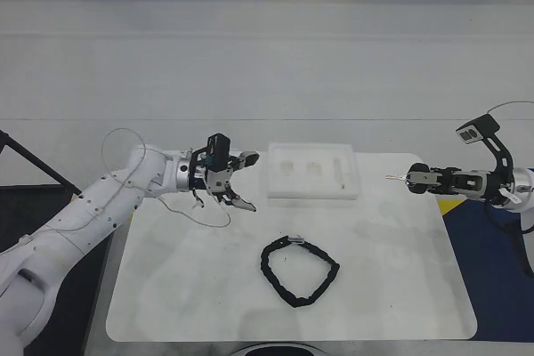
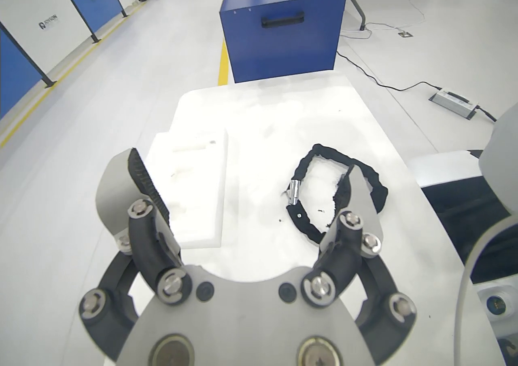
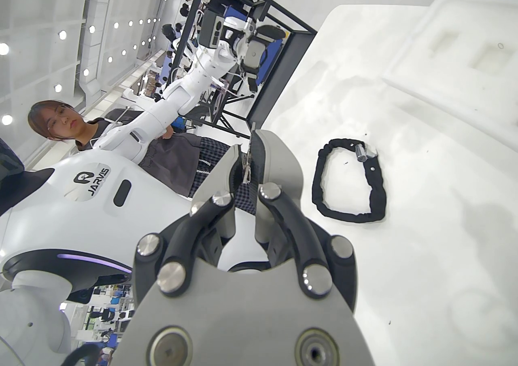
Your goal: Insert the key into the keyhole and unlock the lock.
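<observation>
Free table (image 1: 392, 276) all round the chain lock (image 3: 377, 189); foam tray (image 1: 311, 189) just beyond.

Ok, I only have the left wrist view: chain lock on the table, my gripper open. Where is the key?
Observer: The right gripper is shut on the key.
Operator: Where is that gripper?
Observer: The top view puts it near the table's far right corner, beside the foam tray, apart from the chain lock.
Operator: Which way does the key point?
Observer: Its tip points toward the tray, not at the lock's metal end.
</observation>
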Tool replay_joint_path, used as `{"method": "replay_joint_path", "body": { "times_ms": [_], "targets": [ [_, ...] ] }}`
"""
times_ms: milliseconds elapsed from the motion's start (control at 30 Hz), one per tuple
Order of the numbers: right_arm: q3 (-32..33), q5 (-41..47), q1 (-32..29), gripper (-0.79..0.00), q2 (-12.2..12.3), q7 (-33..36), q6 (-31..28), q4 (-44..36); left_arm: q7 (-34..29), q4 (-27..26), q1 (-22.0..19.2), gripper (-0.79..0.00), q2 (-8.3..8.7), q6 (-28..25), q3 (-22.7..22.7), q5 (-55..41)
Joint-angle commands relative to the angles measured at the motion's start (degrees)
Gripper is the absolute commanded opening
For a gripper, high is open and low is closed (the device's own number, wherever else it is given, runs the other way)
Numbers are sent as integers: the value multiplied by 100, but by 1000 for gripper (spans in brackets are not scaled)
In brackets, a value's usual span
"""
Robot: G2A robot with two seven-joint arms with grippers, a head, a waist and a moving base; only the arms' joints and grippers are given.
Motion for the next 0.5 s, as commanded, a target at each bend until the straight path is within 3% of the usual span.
{"method": "replay_joint_path", "body": {
  "times_ms": [0,333,467],
  "targets": [
    [0,0,0,-785,0,0,0,0,19,136,-15,0,-154,-18,158,276],
    [0,0,0,-785,0,0,0,0,419,962,-311,0,-862,-18,1199,843],
    [0,0,0,-785,0,0,0,0,419,962,-311,0,-862,-18,1199,843]
  ]
}}
